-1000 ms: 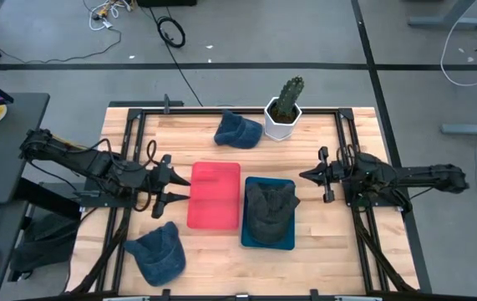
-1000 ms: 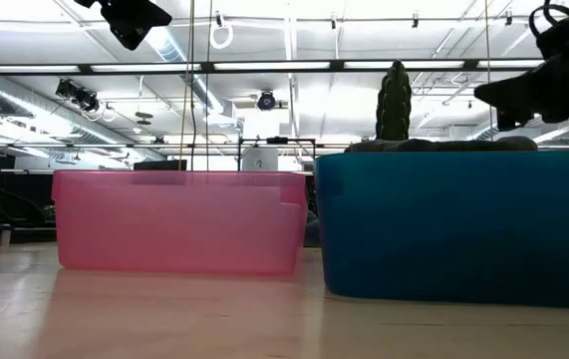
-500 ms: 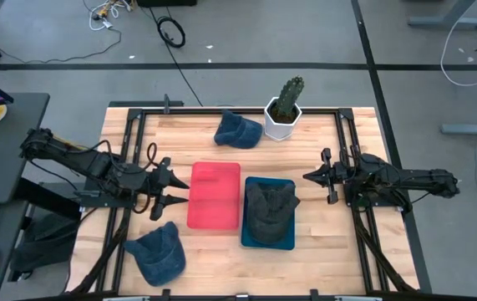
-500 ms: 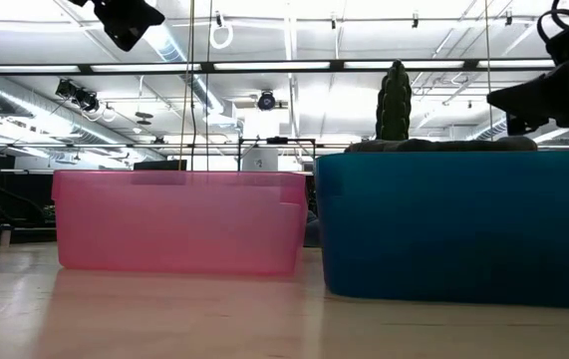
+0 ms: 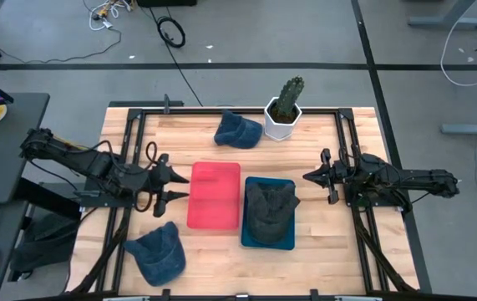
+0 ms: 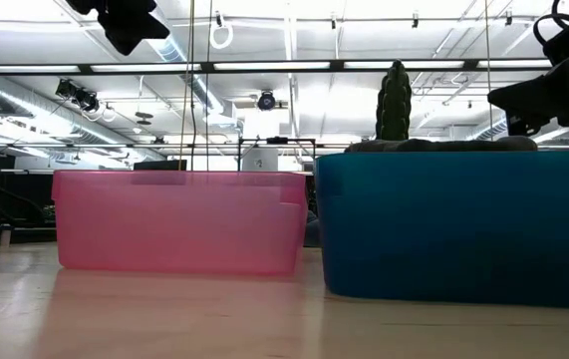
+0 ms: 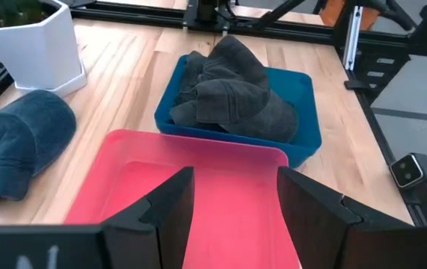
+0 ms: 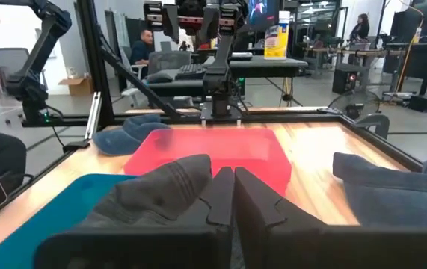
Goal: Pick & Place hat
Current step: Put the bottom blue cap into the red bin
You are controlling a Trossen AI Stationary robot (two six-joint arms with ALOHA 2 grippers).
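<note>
Since a second ago your right gripper (image 5: pixel 308 176) has drawn back a little toward the table's right edge, and your left gripper (image 5: pixel 180 187) has edged slightly away from the red bin (image 5: pixel 215 195); nothing else on the table has shifted.

You now have the left gripper hovering just beside the red bin's left side, its fingers (image 7: pixel 167 211) spread apart with nothing between them. Your right gripper hangs to the right of the blue bin (image 5: pixel 268 237), apart from it, with its fingers (image 8: pixel 214 196) pressed together and holding nothing.

You can see a dark grey hat (image 5: pixel 269 208) lying inside the blue bin, which sits just off the red bin's right side. One blue hat (image 5: pixel 156 253) lies on the table at the near left, near the left arm. Another blue hat (image 5: pixel 237 130) lies at the far side, just left of the potted cactus (image 5: pixel 285 107).
</note>
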